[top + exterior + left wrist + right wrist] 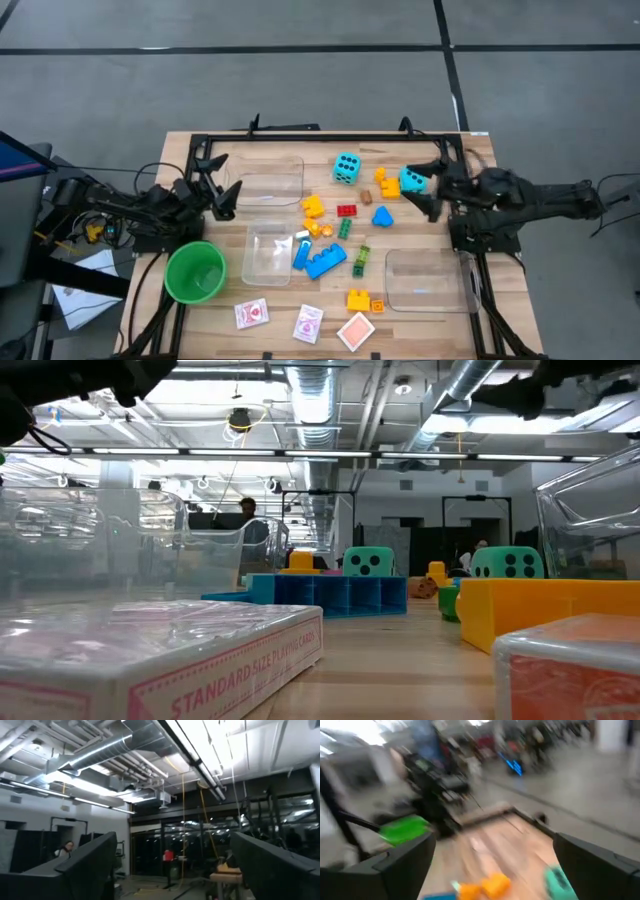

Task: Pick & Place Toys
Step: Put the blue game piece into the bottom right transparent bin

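The toys lie spread over the wooden table (520,300). Two cyan dice (347,168) (409,181) sit toward the far side. Small yellow, orange, red, green and blue bricks (325,262) fill the middle. Three red-and-white packs of playing cards (308,323) lie along the near edge. My left gripper (224,190) is open at the table's left side, raised and aimed above the table into the room (172,837). My right gripper (428,188) is open at the right side, raised, with the right die on the table well below it.
A green cup (195,272) stands near the left front. Clear plastic bins sit at the far left (265,182), the middle (270,252) and the right front (428,280). A black frame runs along the table's far edge (330,132). People show in the room beyond.
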Motion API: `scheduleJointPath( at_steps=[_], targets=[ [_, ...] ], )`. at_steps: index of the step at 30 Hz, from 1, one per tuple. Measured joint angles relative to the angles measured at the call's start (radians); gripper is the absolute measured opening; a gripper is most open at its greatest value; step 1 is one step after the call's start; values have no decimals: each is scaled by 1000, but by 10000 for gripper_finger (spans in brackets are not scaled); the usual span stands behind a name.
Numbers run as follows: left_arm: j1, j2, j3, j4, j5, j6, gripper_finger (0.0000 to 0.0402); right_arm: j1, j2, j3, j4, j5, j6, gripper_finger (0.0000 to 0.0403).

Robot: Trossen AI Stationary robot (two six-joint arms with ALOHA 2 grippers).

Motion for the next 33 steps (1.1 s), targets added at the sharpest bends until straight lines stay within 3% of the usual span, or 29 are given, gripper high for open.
scheduleJointPath(
  at_steps=[6, 10, 14, 22, 33],
  targets=[
    [0, 2, 0, 14, 0, 6, 385, -7, 265, 270, -350, 180, 184, 388],
    [0, 2, 1, 13, 2, 6, 390, -39, 460, 414, -634, 187, 370, 388],
    [0, 2, 1, 13, 5, -6, 390, -74, 618, 454, -778, 185, 532, 388],
    [-4, 2, 2, 9, 10, -38, 392, -109, 878, 428, -864, 116, 779, 388],
    [-4, 2, 2, -30, 17, -59, 392, -59, 1019, 428, -712, 25, 827, 388]
  ],
)
